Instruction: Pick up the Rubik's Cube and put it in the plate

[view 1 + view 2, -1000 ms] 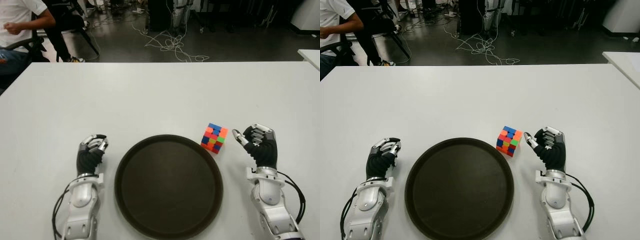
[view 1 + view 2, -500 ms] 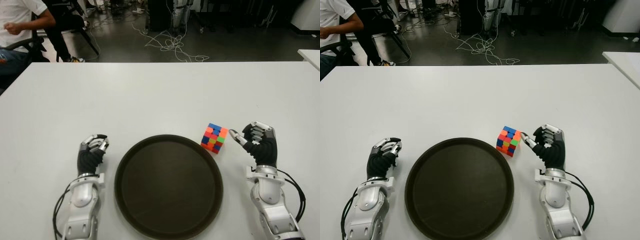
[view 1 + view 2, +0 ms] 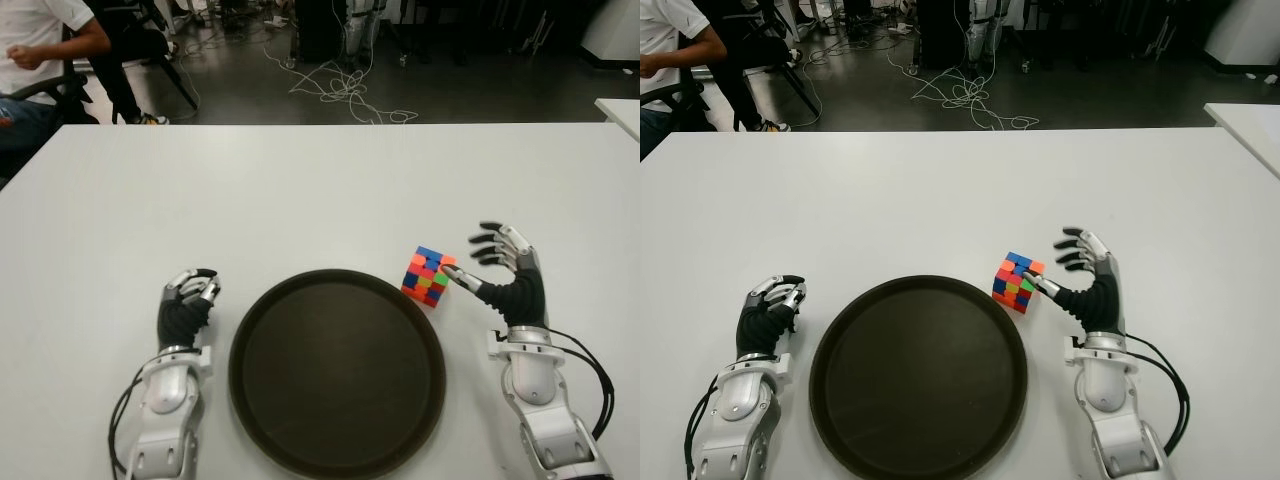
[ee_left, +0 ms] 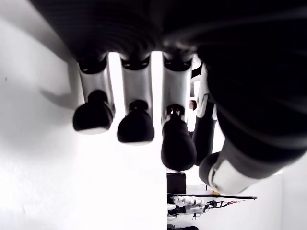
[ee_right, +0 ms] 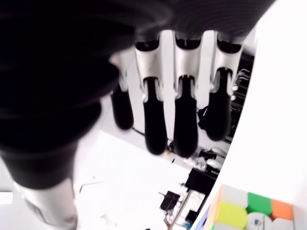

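Note:
A Rubik's Cube point(image 3: 429, 276) stands on the white table point(image 3: 300, 190), just off the upper right rim of a dark round plate point(image 3: 260, 330). My right hand point(image 3: 492, 265) is right beside the cube, on its right, fingers spread open and the thumb tip reaching the cube's side. The right wrist view shows the extended fingers point(image 5: 184, 120) with a corner of the cube point(image 5: 244, 208) below them. My left hand point(image 3: 185, 298) shows left of the plate with fingers curled and nothing in them.
The plate holds nothing. A person sits on a chair point(image 3: 40, 60) beyond the table's far left corner. Cables point(image 3: 345, 85) lie on the floor behind the table. Another white table's corner point(image 3: 620, 110) shows at far right.
My right hand's fingers have uncurled and spread, and the thumb has reached toward the cube. The cube, the plate and my left hand have stayed where they were.

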